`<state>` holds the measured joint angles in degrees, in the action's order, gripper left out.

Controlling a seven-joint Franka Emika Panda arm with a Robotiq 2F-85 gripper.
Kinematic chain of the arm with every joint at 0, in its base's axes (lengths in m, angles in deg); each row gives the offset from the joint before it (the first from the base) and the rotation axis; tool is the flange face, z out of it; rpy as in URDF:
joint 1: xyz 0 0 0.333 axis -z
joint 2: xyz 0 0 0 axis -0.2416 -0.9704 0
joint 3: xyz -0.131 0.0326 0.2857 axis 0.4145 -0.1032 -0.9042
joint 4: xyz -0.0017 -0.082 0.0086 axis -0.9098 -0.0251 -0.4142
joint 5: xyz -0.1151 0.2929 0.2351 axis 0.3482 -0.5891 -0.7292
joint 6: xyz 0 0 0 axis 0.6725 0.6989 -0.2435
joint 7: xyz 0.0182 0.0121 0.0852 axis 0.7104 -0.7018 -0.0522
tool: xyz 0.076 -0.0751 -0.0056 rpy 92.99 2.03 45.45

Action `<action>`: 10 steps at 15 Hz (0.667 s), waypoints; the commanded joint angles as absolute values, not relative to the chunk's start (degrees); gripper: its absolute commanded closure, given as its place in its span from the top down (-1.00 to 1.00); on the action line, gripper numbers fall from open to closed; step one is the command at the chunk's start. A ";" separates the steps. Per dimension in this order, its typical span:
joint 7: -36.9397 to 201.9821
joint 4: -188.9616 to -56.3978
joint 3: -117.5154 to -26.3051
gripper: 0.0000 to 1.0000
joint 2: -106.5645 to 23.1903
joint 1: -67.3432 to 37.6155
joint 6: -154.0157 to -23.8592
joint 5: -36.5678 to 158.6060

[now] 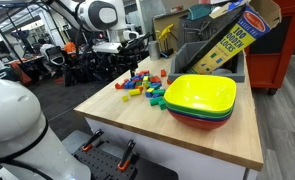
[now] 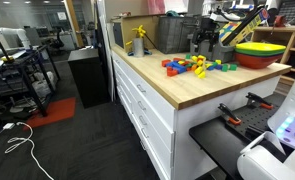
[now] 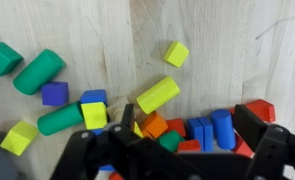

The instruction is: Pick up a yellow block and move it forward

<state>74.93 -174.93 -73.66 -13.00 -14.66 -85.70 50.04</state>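
Three nested plastic bowls [image 1: 202,92], yellow over green over red, sit on the pale wood-grain table [image 1: 227,140]. Behind them a dark bin [image 1: 192,60] holds a tilted yellow cardboard box [image 1: 232,35] printed "wood blocks".

Loose painted blocks lie scattered on the table next to the bowls, with smooth faces and a mix of cubes, bars and cylinders. In the wrist view I note green cylinders [image 3: 39,71] on their sides and a purple cube [image 3: 55,94].

Task item: the long yellow block [image 3: 158,94], with rounded ends, lies flat on the table. Its long axis runs diagonally in the wrist view, from lower left to upper right, and the upper end aims toward a small yellow cube [image 3: 176,53].

The hand [image 3: 187,135] is spread wide and grips nothing. Its dark fingers [image 3: 127,122] straddle a cluster of red, blue and orange blocks [image 3: 202,130]. The long yellow block lies just beyond the fingertips.
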 commanded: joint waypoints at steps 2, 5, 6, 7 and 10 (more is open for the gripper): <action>76.31 -174.93 -74.28 1.00 -13.19 -14.23 -85.81 51.06; 76.32 -174.87 -74.52 1.00 -13.17 -14.47 -86.21 50.98; 76.17 -174.74 -74.65 1.00 -13.16 -14.60 -86.43 50.87; 76.46 -174.50 -74.96 1.00 -13.08 -14.72 -86.80 51.12; 76.83 -173.16 -75.99 1.00 -13.46 -14.92 -87.38 52.14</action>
